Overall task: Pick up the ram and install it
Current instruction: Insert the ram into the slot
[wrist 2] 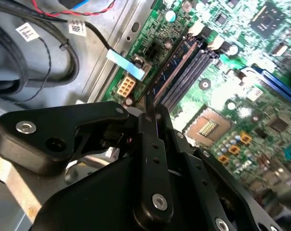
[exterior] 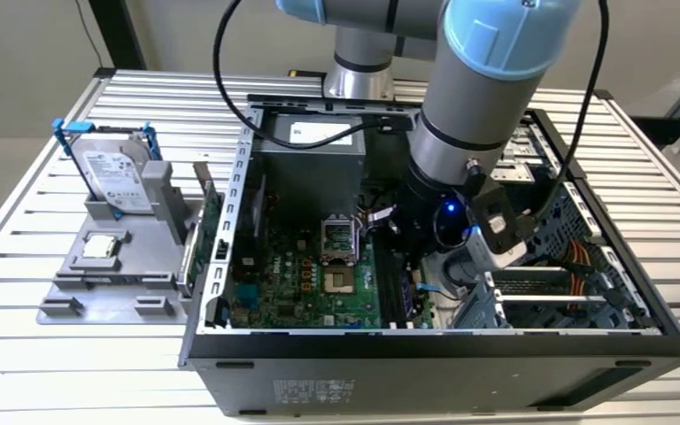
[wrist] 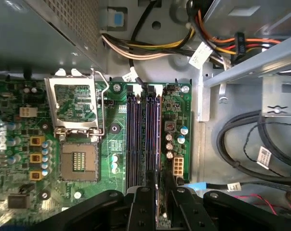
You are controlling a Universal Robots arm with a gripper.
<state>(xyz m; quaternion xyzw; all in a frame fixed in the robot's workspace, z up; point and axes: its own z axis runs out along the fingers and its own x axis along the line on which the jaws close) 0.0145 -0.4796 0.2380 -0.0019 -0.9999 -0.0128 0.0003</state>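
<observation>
the ram (wrist: pixel 158 144) stood on edge between the closed fingers of the claw (wrist: pixel 158 202), its long axis running parallel to the memory slots (wrist: pixel 136 139) on the motherboard (wrist: pixel 114 127) and directly over the outermost one, inside the open computer case (exterior: pixel 435 341) on the counter (exterior: pixel 33 354).

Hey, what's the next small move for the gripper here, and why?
Probably a short, straight push down: the ram sits lined up in the outermost of the slots, with the gripper over one end, and whether it has latched doesn't show.
</observation>
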